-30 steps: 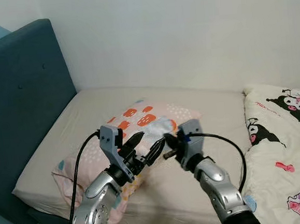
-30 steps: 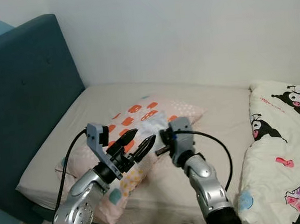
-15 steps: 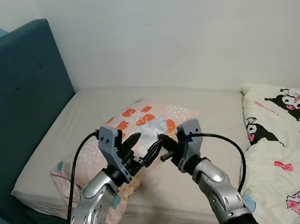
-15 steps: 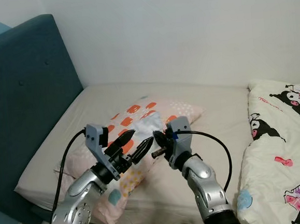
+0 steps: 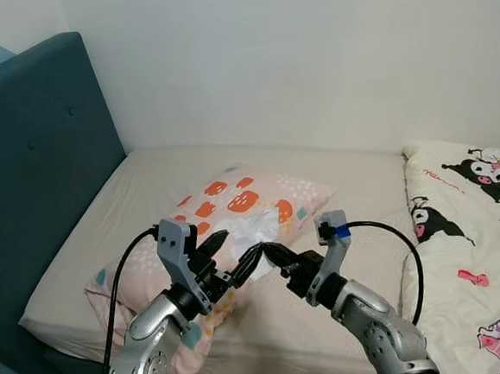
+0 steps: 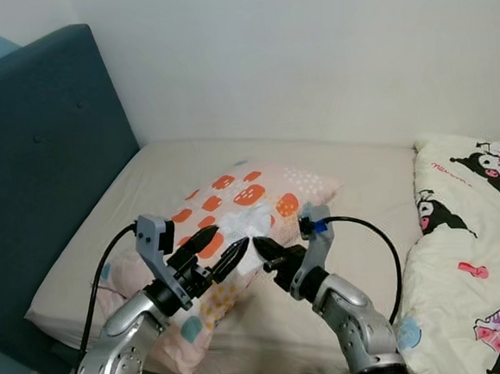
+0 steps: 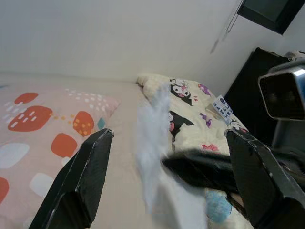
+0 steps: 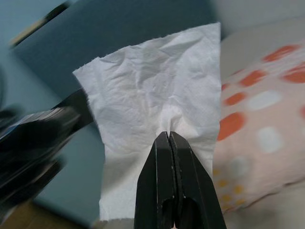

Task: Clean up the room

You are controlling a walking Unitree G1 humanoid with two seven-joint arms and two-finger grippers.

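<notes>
- Right now our right gripper [image 8: 169,138] has its two black fingers pinched together on a crumpled white paper tissue [image 8: 155,109], holding it up over the beige mattress [image 5: 354,187]
- Our left gripper [image 7: 167,167] faces it with fingers spread wide, the tissue hanging between them (blurred in the left wrist view)
- Below lies a pink pillow with orange blotches [image 5: 233,197]; a cream cartoon-print duvet [image 5: 469,222] sits at the right
</notes>
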